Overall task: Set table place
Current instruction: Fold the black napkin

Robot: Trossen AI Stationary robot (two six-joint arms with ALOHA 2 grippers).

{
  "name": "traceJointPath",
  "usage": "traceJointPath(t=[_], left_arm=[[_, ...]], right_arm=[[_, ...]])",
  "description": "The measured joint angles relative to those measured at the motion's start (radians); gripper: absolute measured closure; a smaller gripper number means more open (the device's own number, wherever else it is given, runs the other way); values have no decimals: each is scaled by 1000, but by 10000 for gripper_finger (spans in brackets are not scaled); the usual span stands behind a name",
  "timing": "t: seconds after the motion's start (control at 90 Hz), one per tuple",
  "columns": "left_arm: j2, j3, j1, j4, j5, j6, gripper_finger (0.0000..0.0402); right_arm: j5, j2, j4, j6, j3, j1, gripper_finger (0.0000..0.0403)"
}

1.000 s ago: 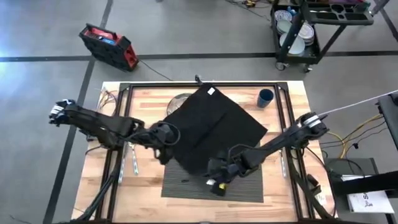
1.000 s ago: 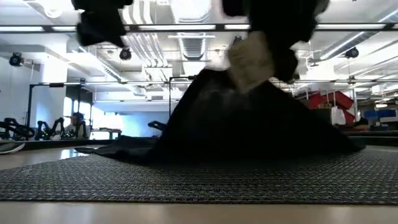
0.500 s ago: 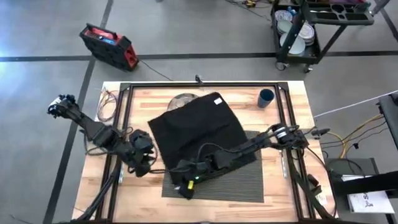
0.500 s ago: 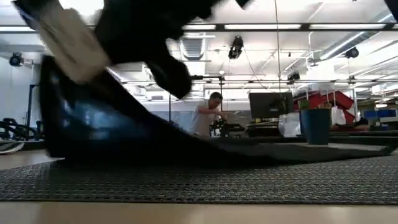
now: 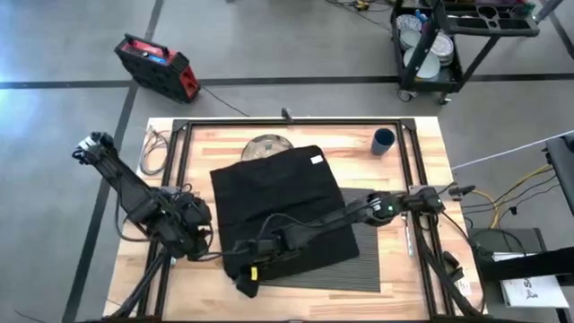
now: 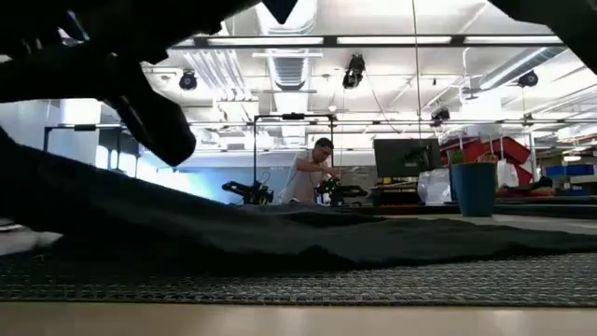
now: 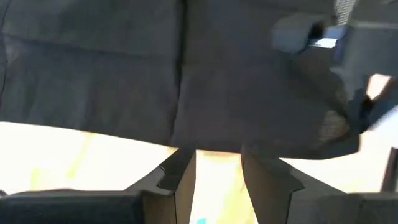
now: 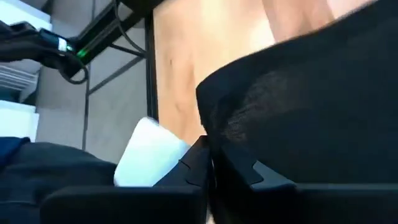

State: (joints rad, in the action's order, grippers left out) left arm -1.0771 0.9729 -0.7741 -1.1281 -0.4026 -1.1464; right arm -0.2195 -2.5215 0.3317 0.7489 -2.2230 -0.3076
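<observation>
High view: black cloth napkin covers most of the placemat on the counter; right tool pinches its corner, left tool gapes empty beside it.

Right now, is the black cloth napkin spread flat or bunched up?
Mostly spread: the black cloth napkin lies open over the placemat, but its near-left corner is pinched and lifted by the right gripper.
</observation>
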Motion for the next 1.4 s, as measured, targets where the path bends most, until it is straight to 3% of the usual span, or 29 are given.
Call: traceJointPath(t=[0.444,0.667,0.956,1.2,1.4], left_arm=[[0,-3,-7,10,-4,-6,288],[0,-3,-9,22,-7,-7,288],[0,-3,-9,64,-36,-7,288],[0,-20,-9,100,-81,-7,288],[0,-48,12,113,-145,-31,288]], right_arm=[[-25,22,-26,-40,0,1,225],[-27,27,-22,-22,0,12,178],[-25,61,74,-46,2,48,181],[21,146,376,-258,3,119,207],[47,231,444,-441,33,213,236]])
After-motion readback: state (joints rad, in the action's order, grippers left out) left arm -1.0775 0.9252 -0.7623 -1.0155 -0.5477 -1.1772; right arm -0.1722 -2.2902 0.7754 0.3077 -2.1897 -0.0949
